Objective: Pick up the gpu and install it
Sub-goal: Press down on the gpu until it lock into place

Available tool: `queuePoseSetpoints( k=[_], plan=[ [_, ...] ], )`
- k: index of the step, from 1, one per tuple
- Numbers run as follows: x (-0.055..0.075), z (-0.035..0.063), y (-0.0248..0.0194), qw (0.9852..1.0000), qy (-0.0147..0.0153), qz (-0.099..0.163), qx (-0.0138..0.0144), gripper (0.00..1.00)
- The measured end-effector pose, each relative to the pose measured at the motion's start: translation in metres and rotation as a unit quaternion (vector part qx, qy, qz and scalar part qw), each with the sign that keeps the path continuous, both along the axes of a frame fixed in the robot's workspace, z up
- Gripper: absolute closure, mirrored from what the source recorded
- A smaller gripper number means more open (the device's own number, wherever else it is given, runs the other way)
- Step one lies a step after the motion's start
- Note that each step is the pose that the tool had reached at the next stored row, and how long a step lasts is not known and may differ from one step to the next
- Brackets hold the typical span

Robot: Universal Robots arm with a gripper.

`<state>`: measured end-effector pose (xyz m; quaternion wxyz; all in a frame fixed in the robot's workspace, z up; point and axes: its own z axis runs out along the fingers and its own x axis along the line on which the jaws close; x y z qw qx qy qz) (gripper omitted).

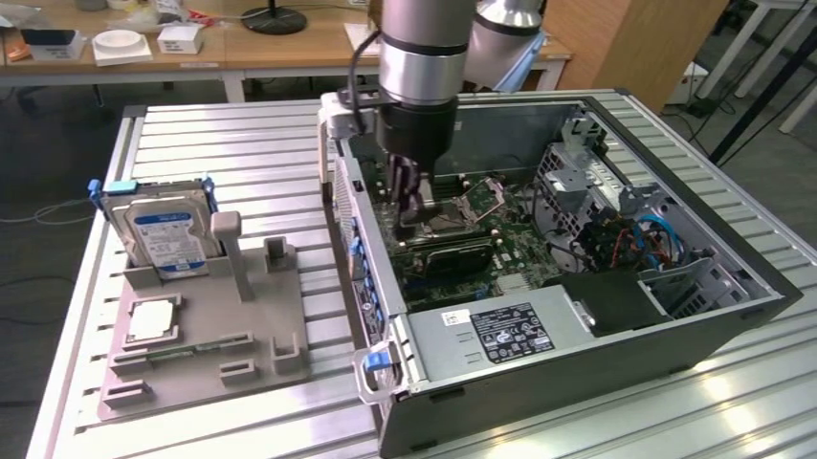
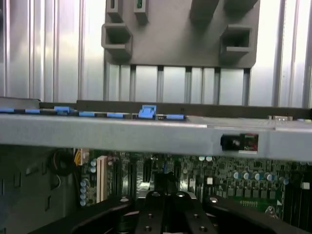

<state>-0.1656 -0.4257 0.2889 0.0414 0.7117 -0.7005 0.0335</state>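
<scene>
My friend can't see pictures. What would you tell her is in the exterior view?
A robot arm reaches down into an open computer case, its gripper shut just above the green motherboard. On the exterior view's left, a grey holder tray on the metal table holds an upright hard drive with a blue-and-white label.

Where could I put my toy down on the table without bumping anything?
The ribbed table is bare behind the hard drive, and at the front corner below the computer case. The grey holder tray and inside the case, where the gripper reaches, are crowded.
</scene>
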Motion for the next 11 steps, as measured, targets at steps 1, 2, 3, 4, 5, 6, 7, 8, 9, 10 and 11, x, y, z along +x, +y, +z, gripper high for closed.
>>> queuePoseSetpoints(
  k=[1,2,3,4,5,6,7,8,9,10,11],
  plan=[
    [0.005,-0.0009,0.0,1.0,0.0,0.0,0.0002,0.89],
    [0.009,-0.0022,0.0,1.0,0.0,0.0,0.0005,0.89],
    [0.014,-0.0036,0.0,1.0,0.0,0.0,0.0006,0.89],
    [0.018,-0.0051,0.0,1.0,0.0,0.0,0.0008,0.89],
    [0.023,-0.0066,0.0,1.0,0.0,0.0,0.0009,0.89],
    [0.027,-0.0081,0.0,1.0,0.0,0.0,0.0009,0.89],
    [0.032,-0.0098,0.0,1.0,0.0,0.0,0.001,0.89],
    [0.036,-0.0116,0.0,1.0,0.0,0.0,0.001,0.89],
    [0.041,-0.0132,0.0,1.0,0.0,0.0,0.0011,0.89],
    [0.045,-0.0146,0.0,1.0,0.0,0.0,0.0011,0.89],
    [0.05,-0.0157,0.0,1.0,0.0,0.0,0.0011,0.89]
  ],
)
